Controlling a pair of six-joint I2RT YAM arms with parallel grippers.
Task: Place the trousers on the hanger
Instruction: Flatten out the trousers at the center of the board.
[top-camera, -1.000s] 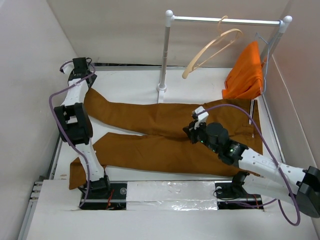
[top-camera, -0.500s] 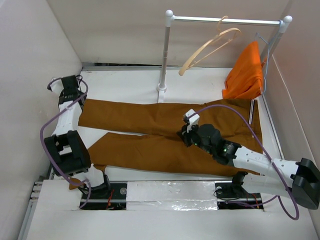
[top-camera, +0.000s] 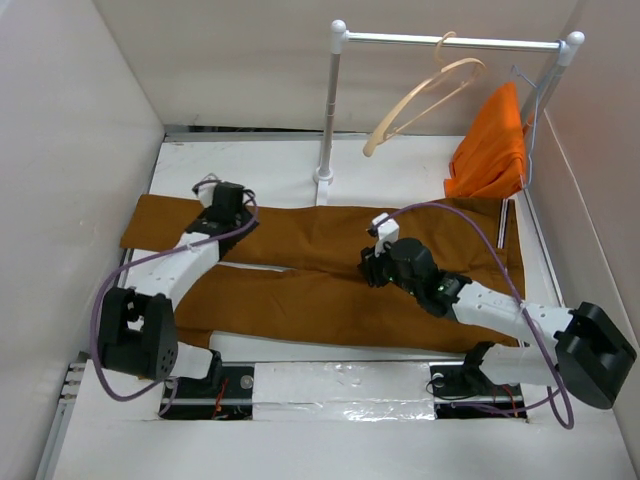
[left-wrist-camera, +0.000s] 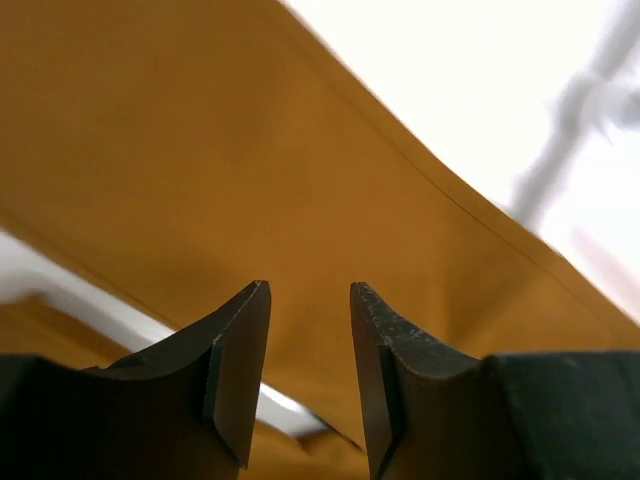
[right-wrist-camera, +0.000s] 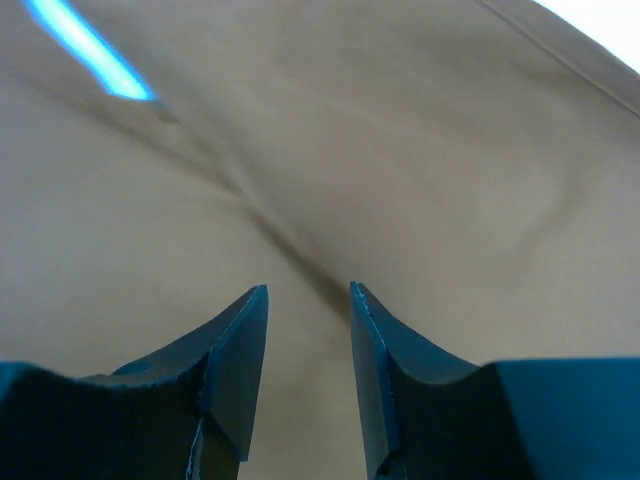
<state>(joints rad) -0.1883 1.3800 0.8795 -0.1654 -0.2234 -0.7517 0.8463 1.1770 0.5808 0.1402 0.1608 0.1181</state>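
The rust-brown trousers (top-camera: 300, 260) lie flat on the white table, legs pointing left, waist to the right. My left gripper (top-camera: 225, 200) hovers over the upper leg, open, with fabric (left-wrist-camera: 250, 170) and a strip of white table showing below the empty gap (left-wrist-camera: 308, 290). My right gripper (top-camera: 372, 264) sits low over the crotch area, also open (right-wrist-camera: 308, 292) and holding nothing, with a dark crease in the cloth (right-wrist-camera: 290, 250) just ahead of its tips. The pale wooden hanger (top-camera: 425, 95) hangs tilted from the rail at the back, away from both grippers.
A white rack stands at the back, its post (top-camera: 328, 110) just behind the trousers and its bar (top-camera: 450, 42) across the top right. A bright orange garment (top-camera: 490, 150) hangs at the rack's right end. Walls close in left and right.
My left arm swung from the far left edge rightward onto the upper leg, which now lies stretched out to the left. My right gripper opened and came down slightly.
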